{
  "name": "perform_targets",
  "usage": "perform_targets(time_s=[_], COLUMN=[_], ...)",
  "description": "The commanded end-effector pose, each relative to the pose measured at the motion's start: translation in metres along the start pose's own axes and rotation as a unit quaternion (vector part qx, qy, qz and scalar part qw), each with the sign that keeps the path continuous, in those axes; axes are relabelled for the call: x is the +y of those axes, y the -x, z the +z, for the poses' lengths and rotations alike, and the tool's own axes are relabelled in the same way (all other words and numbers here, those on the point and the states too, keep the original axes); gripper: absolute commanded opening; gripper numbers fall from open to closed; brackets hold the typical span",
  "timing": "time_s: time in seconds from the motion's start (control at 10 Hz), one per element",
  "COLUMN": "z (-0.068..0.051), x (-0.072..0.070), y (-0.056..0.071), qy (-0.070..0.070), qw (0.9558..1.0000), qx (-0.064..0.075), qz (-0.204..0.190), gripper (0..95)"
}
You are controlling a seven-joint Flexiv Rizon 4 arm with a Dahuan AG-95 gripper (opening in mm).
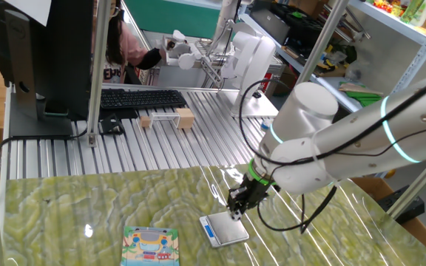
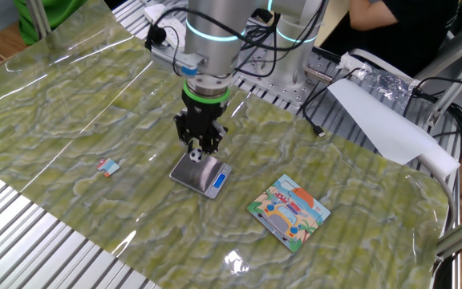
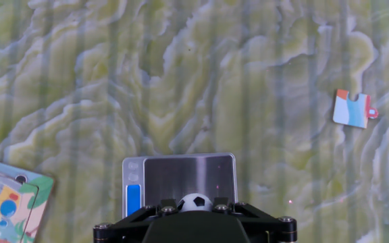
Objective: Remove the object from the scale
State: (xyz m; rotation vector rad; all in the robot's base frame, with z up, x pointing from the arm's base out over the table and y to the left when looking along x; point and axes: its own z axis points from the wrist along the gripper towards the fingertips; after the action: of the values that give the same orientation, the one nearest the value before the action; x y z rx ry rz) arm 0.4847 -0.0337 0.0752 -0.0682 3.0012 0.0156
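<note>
Green-and-cream marbled sheeting, glossy and rippled like agate, covers the surface, which gives way to ribbed aluminium slats at its edges. Near the middle sits the scale, a flat rectangle with a brushed silver platform and a blue display strip on one short side. The arm, smooth white with a glowing teal ring, reaches down over it, cables looping from its wrist. Its black gripper stands at the platform's edge away from the display, jaws pinching the ball, a tiny white sphere with black patches. In the hand view the ball shows just above the gripper's dark body, over the platform's near edge; whether it touches the metal cannot be told. A colourful picture card, square with rounded corners, lies flat near the scale on the display side. A small jigsaw-shaped scrap, white, blue and orange, lies well apart on the opposite side. Wide marbled ground stretches around the scale in every direction. A keyboard and wooden blocks rest on the slats beyond.
</note>
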Motion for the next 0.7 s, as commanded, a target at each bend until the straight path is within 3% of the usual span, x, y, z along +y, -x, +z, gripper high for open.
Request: perform_targets(time_s=[0.1,0.7], z=[0.000,-0.005], x=[-0.003,-0.016], y=[0.001,0.001], qy=[0.001,0.001], qw=[1.0000,1.0000], qx=[-0.001,0.001], qz=[-0.002,-0.009], gripper=[0.0,0.0])
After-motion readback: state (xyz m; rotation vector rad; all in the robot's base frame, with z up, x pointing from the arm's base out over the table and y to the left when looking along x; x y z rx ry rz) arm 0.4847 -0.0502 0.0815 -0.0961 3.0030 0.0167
